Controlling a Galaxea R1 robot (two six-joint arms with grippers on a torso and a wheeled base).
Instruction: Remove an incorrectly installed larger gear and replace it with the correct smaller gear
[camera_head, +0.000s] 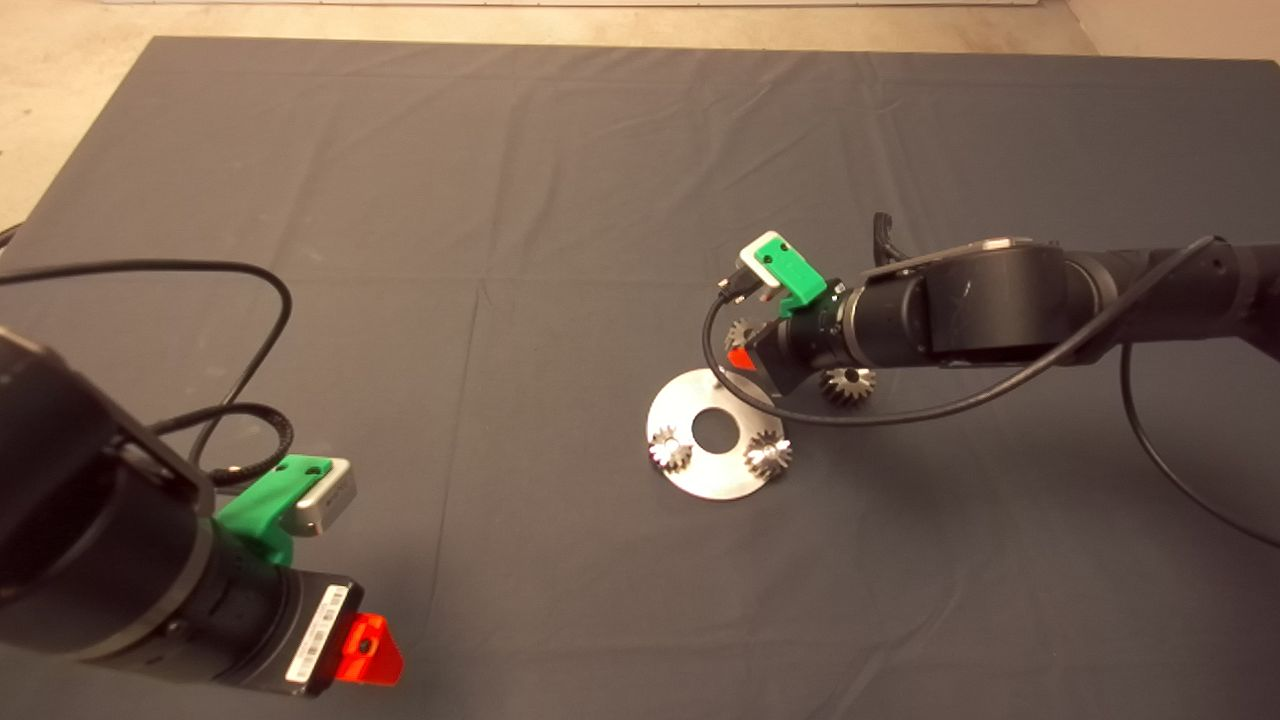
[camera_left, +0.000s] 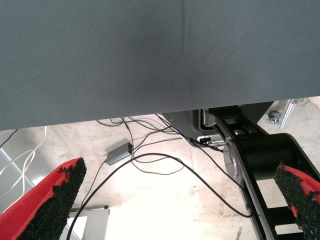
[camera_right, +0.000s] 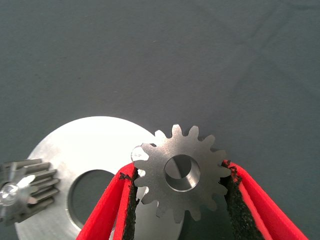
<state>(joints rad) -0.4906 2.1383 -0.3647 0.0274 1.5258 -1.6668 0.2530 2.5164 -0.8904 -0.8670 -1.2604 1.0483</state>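
The smaller gear (camera_right: 181, 172) sits flat-face up to the wrist camera, bore axis pointing at the lens, pinched between the right end effector (camera_right: 181, 200) pads over the round plate's (camera_right: 95, 145) edge. From above it's mostly hidden by the wrist. The larger gear (camera_head: 848, 384) lies on the mat (camera_head: 500, 200) beside the plate. The left end effector (camera_left: 185, 200) waits, spread wide and empty.
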